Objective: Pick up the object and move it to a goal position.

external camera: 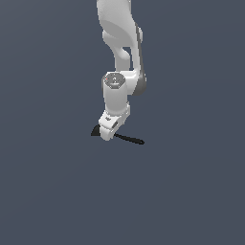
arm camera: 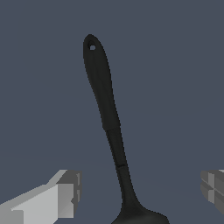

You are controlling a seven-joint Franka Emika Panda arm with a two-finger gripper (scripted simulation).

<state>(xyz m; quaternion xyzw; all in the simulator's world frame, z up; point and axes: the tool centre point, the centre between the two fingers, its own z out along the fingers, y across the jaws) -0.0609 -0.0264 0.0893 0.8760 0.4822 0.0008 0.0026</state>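
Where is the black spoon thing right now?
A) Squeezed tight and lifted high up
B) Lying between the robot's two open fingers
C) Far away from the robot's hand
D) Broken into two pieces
B: in the wrist view the black spoon runs down the gap between the two spread fingers, neither touching it, so the gripper is open around it.

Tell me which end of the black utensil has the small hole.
The handle tip of the black utensil, the end away from the end effector. The opposite end widens into the rounded head, with no hole visible.
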